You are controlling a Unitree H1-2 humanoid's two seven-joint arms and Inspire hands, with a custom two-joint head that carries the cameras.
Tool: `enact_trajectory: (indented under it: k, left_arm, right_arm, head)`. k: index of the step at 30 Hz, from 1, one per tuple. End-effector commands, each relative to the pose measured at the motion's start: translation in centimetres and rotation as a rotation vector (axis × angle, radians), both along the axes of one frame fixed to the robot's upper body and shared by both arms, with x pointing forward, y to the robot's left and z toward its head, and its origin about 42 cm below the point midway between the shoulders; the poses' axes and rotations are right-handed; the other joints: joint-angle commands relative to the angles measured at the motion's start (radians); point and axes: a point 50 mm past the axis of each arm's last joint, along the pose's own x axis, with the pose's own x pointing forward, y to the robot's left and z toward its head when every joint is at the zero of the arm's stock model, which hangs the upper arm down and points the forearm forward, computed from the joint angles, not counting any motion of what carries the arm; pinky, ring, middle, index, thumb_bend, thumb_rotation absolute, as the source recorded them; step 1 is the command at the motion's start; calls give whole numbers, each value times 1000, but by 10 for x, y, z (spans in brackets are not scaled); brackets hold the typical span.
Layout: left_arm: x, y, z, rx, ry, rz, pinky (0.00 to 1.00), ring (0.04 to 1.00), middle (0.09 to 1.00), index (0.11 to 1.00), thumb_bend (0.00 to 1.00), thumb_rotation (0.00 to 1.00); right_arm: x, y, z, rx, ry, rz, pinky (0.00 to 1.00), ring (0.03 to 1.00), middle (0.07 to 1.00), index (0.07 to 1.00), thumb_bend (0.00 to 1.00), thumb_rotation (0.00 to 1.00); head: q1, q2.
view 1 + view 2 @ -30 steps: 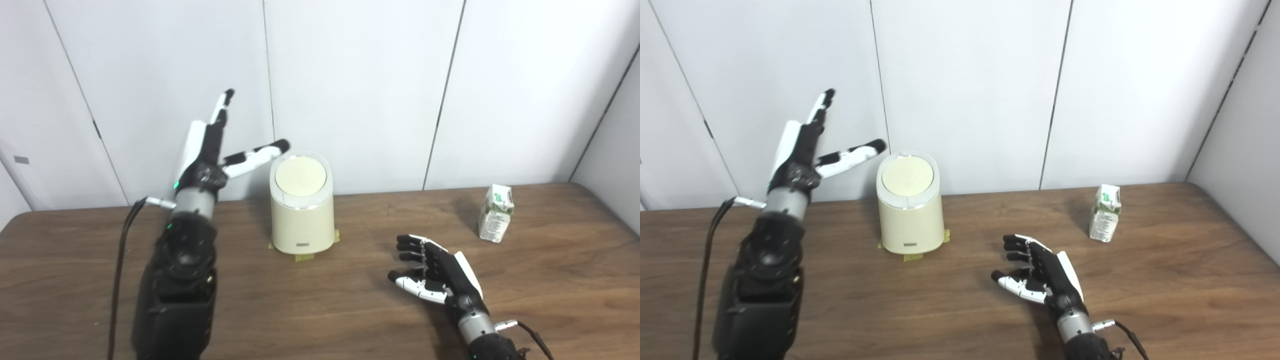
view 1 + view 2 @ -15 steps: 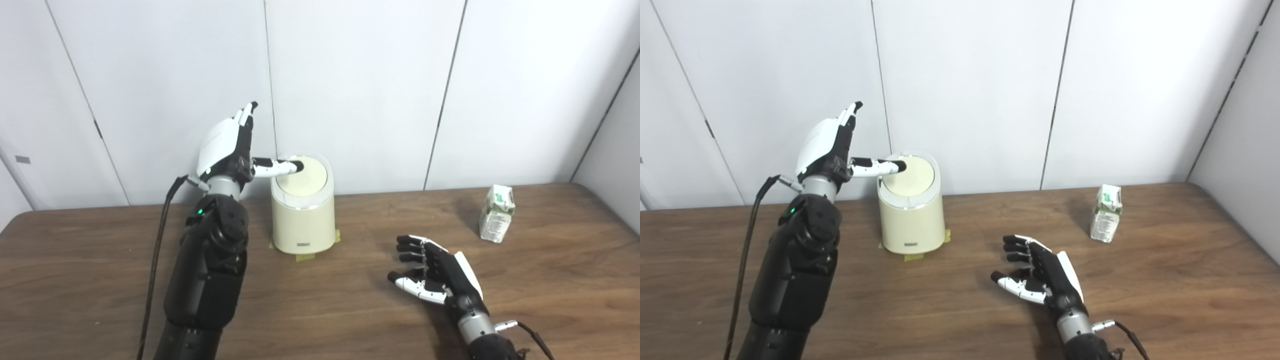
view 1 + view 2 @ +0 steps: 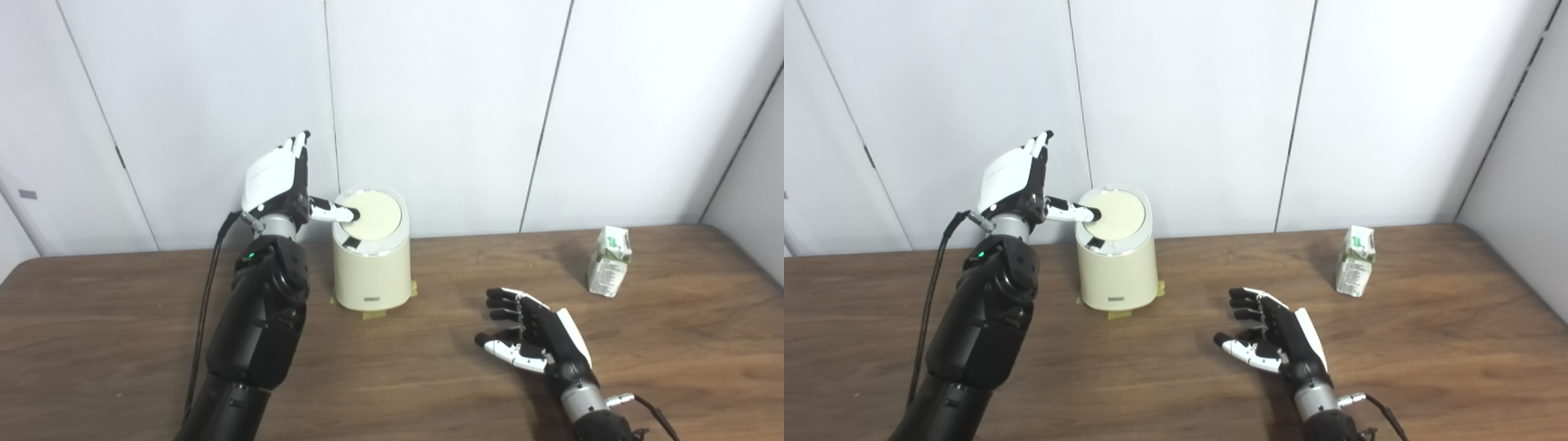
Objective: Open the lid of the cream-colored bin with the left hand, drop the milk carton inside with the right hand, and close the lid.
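The cream-colored bin stands on the wooden table near the back wall, its round lid shut, with a small dark reflection on its front-left rim. My left hand is open beside the bin's left top; its thumb presses down on the lid's left edge and the other fingers point up. The white and green milk carton stands upright at the far right. My right hand is open and empty, resting on the table well left of the carton.
Yellow tape marks the bin's base. White wall panels stand just behind the bin. The table's back edge runs close behind the carton. A black cable hangs along my left arm.
My left hand swung down and right from above the table to the bin, and its thumb now presses the lid, which is still shut. The right hand and carton have not moved.
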Motion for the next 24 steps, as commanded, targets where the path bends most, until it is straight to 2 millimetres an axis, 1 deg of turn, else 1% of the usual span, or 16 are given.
enact_trajectory:
  k: [1, 6, 9, 12, 13, 15, 17, 21, 24]
  left_arm:
    - [6, -7, 30, 8, -83, -10, 1000, 1000, 1000, 1000, 956, 222]
    - [6, -8, 25, 11, -71, -19, 1000, 1000, 1000, 1000, 959, 250]
    - [6, -10, 21, 21, -62, -24, 1000, 1000, 1000, 1000, 965, 298]
    - [6, -13, 19, 33, -56, -28, 1000, 1000, 1000, 1000, 937, 398]
    - [7, -14, 18, 42, -55, -28, 1000, 1000, 1000, 1000, 922, 451]
    - [8, -16, 17, 67, -52, -26, 1000, 1000, 1000, 1000, 907, 524]
    - [9, -17, 17, 74, -52, -25, 1000, 1000, 1000, 1000, 887, 577]
    - [11, -19, 16, 79, -52, -23, 1000, 1000, 1000, 1000, 888, 623]
    - [12, -21, 17, 75, -53, -31, 1000, 1000, 1000, 1000, 905, 613]
  right_arm:
    - [-20, 3, -33, -13, 176, 4, 684, 730, 746, 728, 320, 66]
    - [-21, 4, -32, -19, 172, 11, 688, 732, 744, 731, 311, 81]
    - [-22, 5, -31, -30, 171, 10, 678, 727, 740, 730, 311, 102]
    - [-23, 7, -29, -36, 177, 4, 677, 724, 739, 730, 318, 109]
    - [-23, 7, -29, -37, 182, 3, 680, 725, 740, 730, 317, 112]
    - [-23, 8, -28, -38, 183, 8, 681, 725, 742, 733, 312, 111]
    - [-23, 9, -27, -45, 182, 10, 675, 721, 739, 733, 307, 109]
    - [-23, 11, -26, -38, 189, 6, 677, 722, 737, 731, 306, 113]
    - [-22, 12, -25, -53, 183, 10, 674, 720, 736, 730, 300, 106]
  head:
    - [-3, 3]
    - [-11, 7]
    - [-14, 7]
    - [-16, 9]
    - [-17, 9]
    - [-18, 10]
    - [-19, 11]
    - [-22, 13]
    - [-25, 13]
